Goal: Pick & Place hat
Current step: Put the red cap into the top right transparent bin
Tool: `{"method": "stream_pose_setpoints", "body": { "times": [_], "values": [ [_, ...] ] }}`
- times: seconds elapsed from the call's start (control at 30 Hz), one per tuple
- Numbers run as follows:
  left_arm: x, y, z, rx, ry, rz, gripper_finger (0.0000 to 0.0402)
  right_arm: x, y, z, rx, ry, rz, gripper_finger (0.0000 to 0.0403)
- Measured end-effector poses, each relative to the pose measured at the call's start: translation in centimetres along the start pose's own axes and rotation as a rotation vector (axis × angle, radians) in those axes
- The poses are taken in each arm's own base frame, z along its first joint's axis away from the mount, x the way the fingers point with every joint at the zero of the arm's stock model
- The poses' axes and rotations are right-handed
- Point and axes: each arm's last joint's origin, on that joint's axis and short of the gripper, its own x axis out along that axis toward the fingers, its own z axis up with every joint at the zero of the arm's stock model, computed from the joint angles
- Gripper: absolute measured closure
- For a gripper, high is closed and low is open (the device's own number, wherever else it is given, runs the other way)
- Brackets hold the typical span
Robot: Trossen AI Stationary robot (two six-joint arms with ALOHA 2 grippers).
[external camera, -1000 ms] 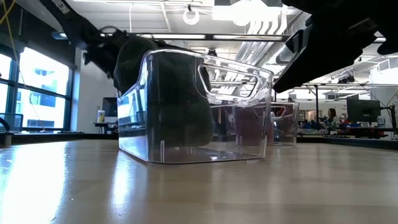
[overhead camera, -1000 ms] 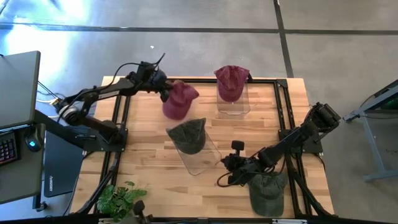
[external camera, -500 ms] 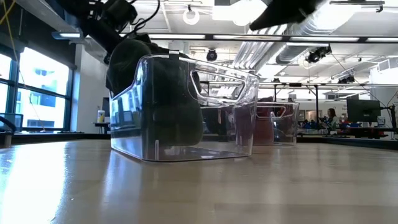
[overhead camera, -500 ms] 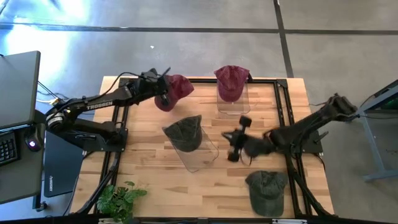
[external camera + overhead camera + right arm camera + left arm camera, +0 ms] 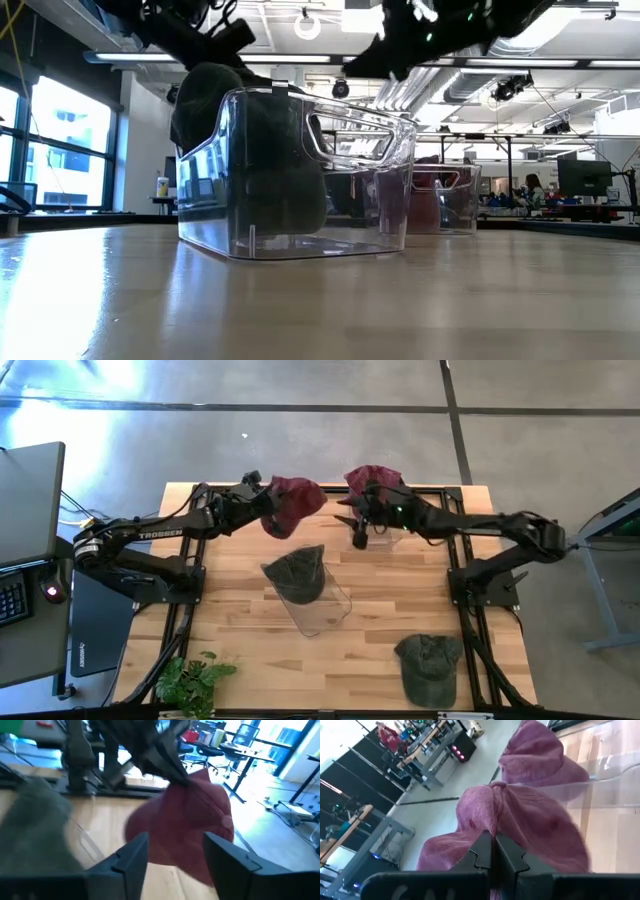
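a maroon hat (image 5: pixel 290 503) is held in the air by the left gripper (image 5: pixel 258 502) above the far half of the wooden table (image 5: pixel 240 630), between the table's left rail and the far clear bin (image 5: pixel 375 525). in the left wrist view the two dark fingers (image 5: pixel 481 854) are seen pressed together on a fold of the maroon cloth, which hangs past them. a second maroon hat (image 5: pixel 372 488) is draped over the far clear bin — its crown is also seen in the left wrist view, just beyond the held one.

the right gripper (image 5: pixel 358 526) is stretched across the table from the right side and hangs near the far bin, close to the held hat but apart from it. in the right wrist view its fingers (image 5: pixel 131 861) are spread wide, with nothing between them, and the held maroon hat (image 5: pixel 185 822) is seen ahead of them.

a dark green hat (image 5: pixel 298 572) is seated on the near clear bin (image 5: pixel 318 608) in the middle of the table; in the low view this bin (image 5: pixel 300 175) stands in front, with the green hat (image 5: pixel 210 90) over its left end. another green hat (image 5: pixel 430 665) lies flat on the table near the front right corner. a small plant (image 5: pixel 195 680) is seen at the front left edge.
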Motion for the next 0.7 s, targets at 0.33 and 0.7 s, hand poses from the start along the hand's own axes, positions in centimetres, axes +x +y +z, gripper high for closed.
{"method": "stream_pose_setpoints", "body": {
  "times": [0.33, 0.7],
  "values": [
    [-0.3, -0.7, 0.7, 0.007, -0.049, -0.03, 0.0401, 5.4, -4.7, -2.0, -0.056, -0.002, -0.05, 0.0194],
    [-0.3, -0.7, 0.7, 0.007, -0.052, -0.033, 0.0401, 10.8, -7.2, -1.9, -0.051, 0.176, 0.167, 0.0231]
  ]
}}
